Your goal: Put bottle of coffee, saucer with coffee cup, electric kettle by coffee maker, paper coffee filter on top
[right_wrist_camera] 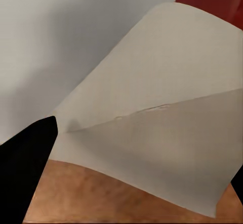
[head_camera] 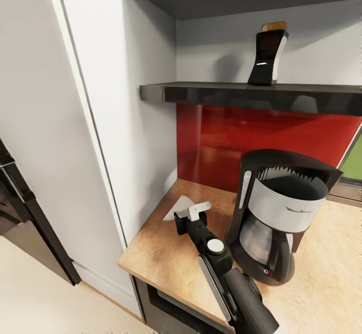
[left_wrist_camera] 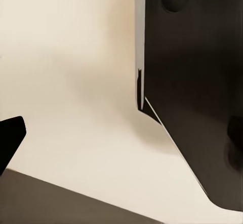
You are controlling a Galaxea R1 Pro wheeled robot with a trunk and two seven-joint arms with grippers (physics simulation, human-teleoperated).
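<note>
The right gripper (head_camera: 192,213), fingers apart, holds the paper coffee filter (head_camera: 179,207) between them over the countertop, left of the coffee maker (head_camera: 276,213).

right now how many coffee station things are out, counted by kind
coffee maker: 1
paper filter: 1
coffee bottle on the shelf: 1
total: 3
</note>
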